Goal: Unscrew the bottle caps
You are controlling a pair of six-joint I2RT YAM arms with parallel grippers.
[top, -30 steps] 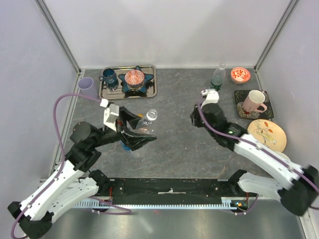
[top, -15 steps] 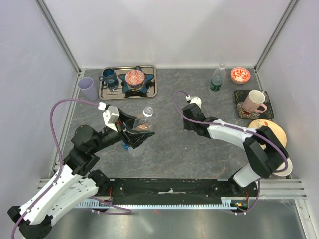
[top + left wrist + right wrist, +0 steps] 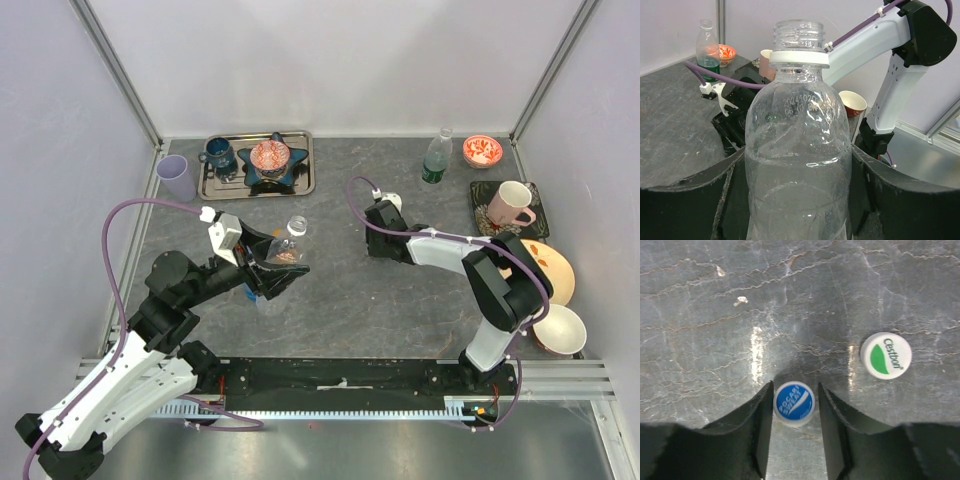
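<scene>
My left gripper [image 3: 272, 268] is shut on a clear, uncapped plastic bottle [image 3: 290, 240] and holds it tilted above the table; in the left wrist view the bottle [image 3: 797, 125] fills the space between the fingers [image 3: 685, 200]. My right gripper [image 3: 378, 222] is low over the table's middle, pointing down. In the right wrist view its jaws stand slightly apart around a white-and-blue cap [image 3: 794, 402] lying on the table, with a small gap on the right side. A white-and-green cap [image 3: 885, 355] lies just to the right. An orange thing is partly hidden behind my left gripper.
A green-tinted bottle [image 3: 436, 157] stands at the back right beside a red bowl [image 3: 482, 150]. A metal tray [image 3: 305, 185] with a mug and dishes sits back left, a purple cup [image 3: 176, 175] beside it. A pink mug [image 3: 510, 205], a patterned plate [image 3: 555, 275] and a white bowl [image 3: 557, 330] line the right side.
My right arm has swung left and down to the middle of the table. My left gripper has shifted slightly with the bottle still in it.
</scene>
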